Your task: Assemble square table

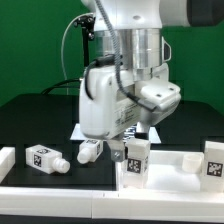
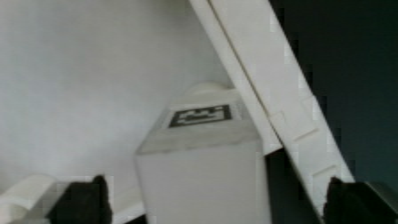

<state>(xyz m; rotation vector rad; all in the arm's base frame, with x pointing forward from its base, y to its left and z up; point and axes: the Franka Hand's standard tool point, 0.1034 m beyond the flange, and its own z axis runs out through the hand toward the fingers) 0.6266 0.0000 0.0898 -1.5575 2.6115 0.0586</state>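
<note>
Jaws: wide apart and holding nothing. The dark fingertips [image 2: 82, 203] stand on each side of the standing leg, with a gap on both sides.
Standing leg [image 1: 135, 162]: a short, blocky piece of white plastic. It is upright near the front of the desk, under the arm, and has a black-and-white square tag.
Table top [image 2: 89, 80]: smooth, flat white plastic with a raised rim. In the wrist view it is just beside the standing leg.
Left leg [image 1: 45, 158]: lying on its side with its tag showing.
Middle leg [image 1: 88, 152]: lying down near the left leg.
Right leg [image 1: 213, 160]: upright, well apart from the others.
Desk [image 1: 30, 115]: black and flat.
White rail [image 1: 60, 188]: long and straight, along the front.
</note>
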